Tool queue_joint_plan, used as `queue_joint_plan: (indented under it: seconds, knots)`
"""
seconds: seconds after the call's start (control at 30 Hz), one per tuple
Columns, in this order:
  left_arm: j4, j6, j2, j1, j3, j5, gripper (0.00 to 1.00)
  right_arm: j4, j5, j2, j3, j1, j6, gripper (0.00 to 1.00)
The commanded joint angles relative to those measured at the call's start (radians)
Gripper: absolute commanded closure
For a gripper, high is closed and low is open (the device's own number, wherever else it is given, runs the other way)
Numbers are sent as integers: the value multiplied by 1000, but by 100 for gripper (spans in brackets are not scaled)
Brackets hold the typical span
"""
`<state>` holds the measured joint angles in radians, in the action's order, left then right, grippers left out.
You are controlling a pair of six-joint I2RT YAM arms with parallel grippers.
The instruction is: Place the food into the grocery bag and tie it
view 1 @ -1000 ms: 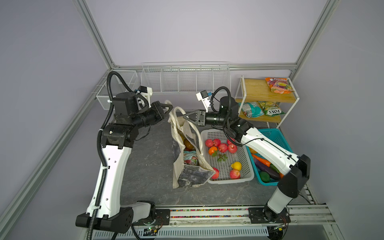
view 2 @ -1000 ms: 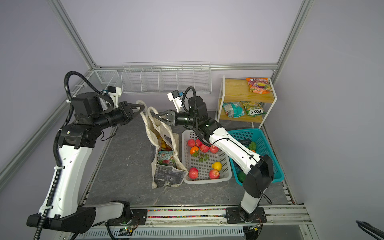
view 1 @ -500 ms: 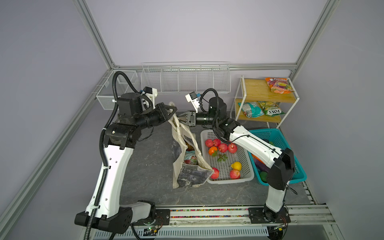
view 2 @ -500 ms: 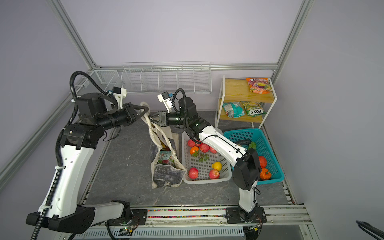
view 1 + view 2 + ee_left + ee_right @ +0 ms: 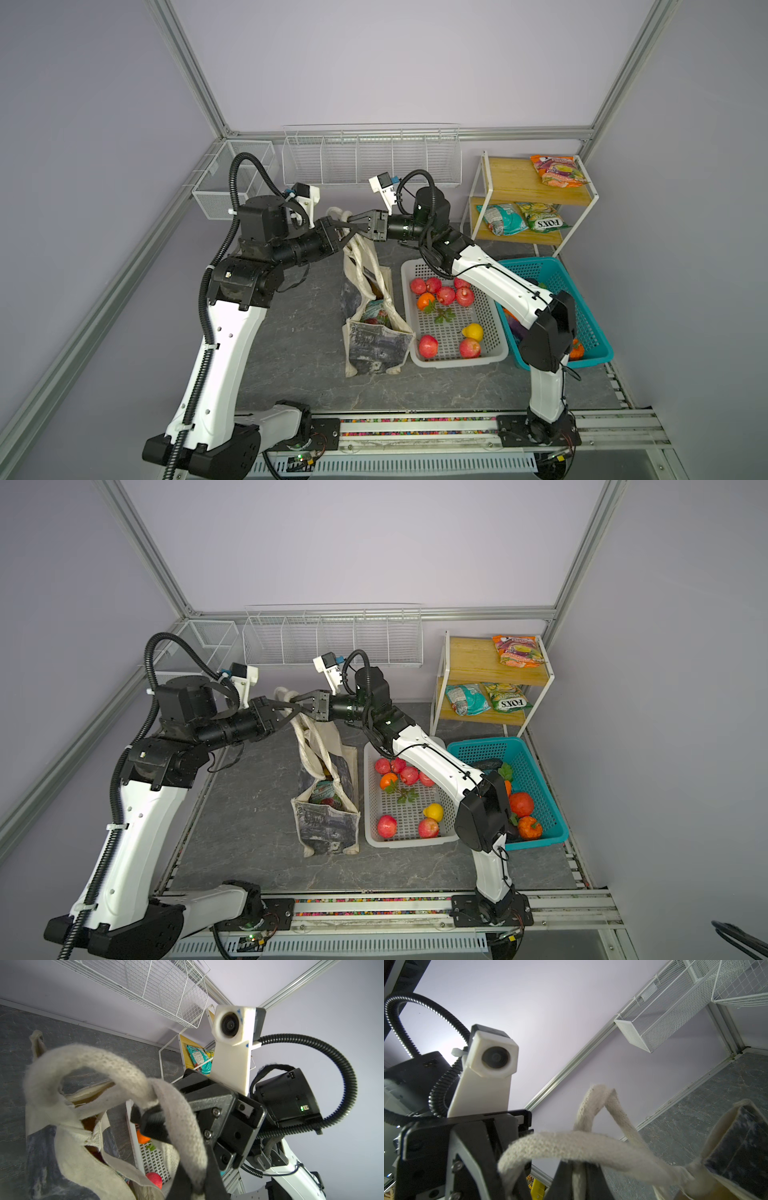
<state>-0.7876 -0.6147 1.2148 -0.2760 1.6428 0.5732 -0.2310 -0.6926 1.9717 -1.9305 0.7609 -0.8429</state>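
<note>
The cream grocery bag (image 5: 376,347) (image 5: 328,825) stands upright on the grey table, its long handles (image 5: 365,257) pulled up over its mouth. A teal snack packet (image 5: 376,309) (image 5: 326,789) and other food show inside. My left gripper (image 5: 353,230) (image 5: 297,710) (image 5: 195,1184) is shut on one handle strap (image 5: 180,1126). My right gripper (image 5: 353,218) (image 5: 295,698) (image 5: 579,1178) is shut on another strap (image 5: 571,1147). The two grippers meet tip to tip above the bag's far end, with the straps looped across each other between them.
A white perforated basket (image 5: 457,360) with red, orange and yellow fruit stands right of the bag. A teal basket (image 5: 582,291) with more produce lies beyond it. A wooden shelf (image 5: 511,183) holds snack packets at the back right. Wire racks (image 5: 370,162) line the back wall.
My right gripper has swung left and my left gripper right, each carrying its handle, until they meet and cross above the bag. The right elbow has folded in over the teal basket.
</note>
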Motion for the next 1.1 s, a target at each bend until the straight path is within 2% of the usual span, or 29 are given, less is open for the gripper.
queue_joint_plan:
  seconds: [0.0,0.2,0.3,0.47,0.67,0.87,0.97,1.07]
  knots:
    - [-10,27,-37,-8,-29,58,100,-143,78,16,-28,-20,-50,92]
    - [-29,38,-65,-8,-80,60,100,-207,106,30,-27,-21,-83,92]
    - [-56,54,-71,-7,-83,41,86,-220,114,29,-19,-21,-87,92]
    - [-78,75,-78,-6,-75,11,58,-232,109,27,-12,-21,-90,92]
    - [-69,86,-99,-5,-69,-35,40,-246,110,23,8,-25,-92,92]
    - [7,31,-167,34,-99,-118,30,-258,104,21,14,-26,-99,92]
    - [99,-65,-223,116,-159,-131,35,-264,103,11,30,-29,-97,92]
    - [179,-132,-256,146,-205,-156,39,-269,102,-4,54,-31,-97,92]
